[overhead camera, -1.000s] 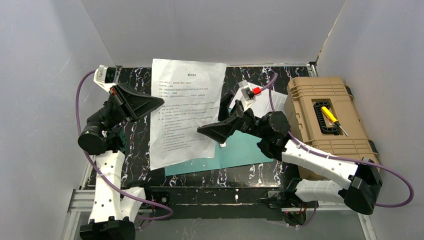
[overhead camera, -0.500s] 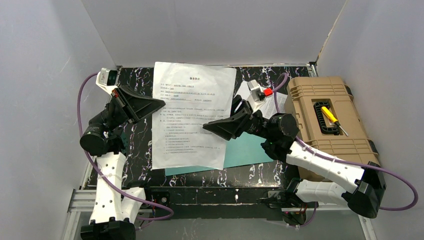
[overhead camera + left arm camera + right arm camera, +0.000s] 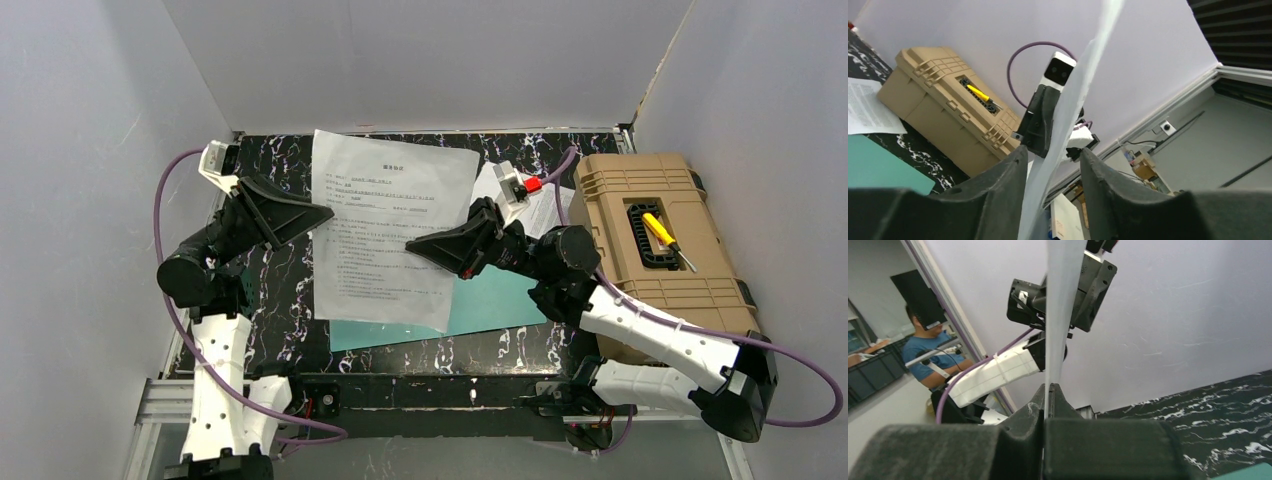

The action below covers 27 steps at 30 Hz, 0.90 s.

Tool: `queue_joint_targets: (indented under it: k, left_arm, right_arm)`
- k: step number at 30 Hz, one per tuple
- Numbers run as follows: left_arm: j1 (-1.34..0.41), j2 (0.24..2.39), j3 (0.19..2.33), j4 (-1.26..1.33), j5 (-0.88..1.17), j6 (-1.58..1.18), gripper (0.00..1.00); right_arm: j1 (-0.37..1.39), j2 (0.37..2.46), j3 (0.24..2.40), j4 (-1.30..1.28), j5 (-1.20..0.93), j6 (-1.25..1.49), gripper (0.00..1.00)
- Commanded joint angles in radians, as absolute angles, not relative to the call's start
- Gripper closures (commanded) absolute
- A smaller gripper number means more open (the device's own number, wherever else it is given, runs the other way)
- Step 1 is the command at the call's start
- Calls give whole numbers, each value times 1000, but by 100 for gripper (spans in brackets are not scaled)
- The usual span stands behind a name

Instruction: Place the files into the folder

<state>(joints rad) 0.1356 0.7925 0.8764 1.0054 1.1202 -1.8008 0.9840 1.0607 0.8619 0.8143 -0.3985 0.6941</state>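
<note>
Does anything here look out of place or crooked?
Yes. The held sheet, pinched by the right gripper, hangs tilted above the folder, not square with it. A second sheet lies apart beside the toolbox, and a screwdriver sits in its lid recess.

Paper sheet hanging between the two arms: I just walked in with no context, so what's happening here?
The right end effector is shut on one edge of a printed paper sheet, holding it up above the black marble-patterned table. The left end effector has its fingers parted around the opposite edge, not pinching it. The teal folder lies flat underneath, partly covered. Another sheet lies beside the tan toolbox.
</note>
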Motion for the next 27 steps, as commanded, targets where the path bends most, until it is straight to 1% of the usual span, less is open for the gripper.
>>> queue_joint_targets:
  k: [1,4,7,8,9,10,11,13,17,24,27]
  left_arm:
    - [138,733,870,723,1161,-1563,47]
    - [138,698,847,476,1141,-1383,26]
    - [138,670,847,198,1096,-1194,18]
    - [138,664,862,75,1064,-1107,15]
    - [138,662,907,-114,997,-1000,11]
    - [138,668,951,-273,948,-879,10]
    - [138,672,976,-379,912,-802,9]
    - [138,681,1003,-503,846,-710,7]
    - [138,718,1031,-722,724,-609,2]
    - [138,772,1011,-920,596,-542,2]
    - [138,811,994,-977,562,-542,2]
  right_arm:
    - [988,1011,937,696,-333,596,99]
    - [988,995,988,540,-289,505,99]
    - [987,990,1039,391,-231,414,99]
    - [988,992,1057,351,-216,386,99]
    - [988,994,1072,309,-199,363,99]
    - [988,999,1089,276,-188,341,99]
    - [987,1005,1103,243,-179,314,99]
    - [988,1022,1133,178,-154,283,99]
    - [987,1093,1213,63,-125,231,99]
    - [971,1237,1331,-75,-118,213,99]
    - [926,1288,1353,-96,-145,242,99]
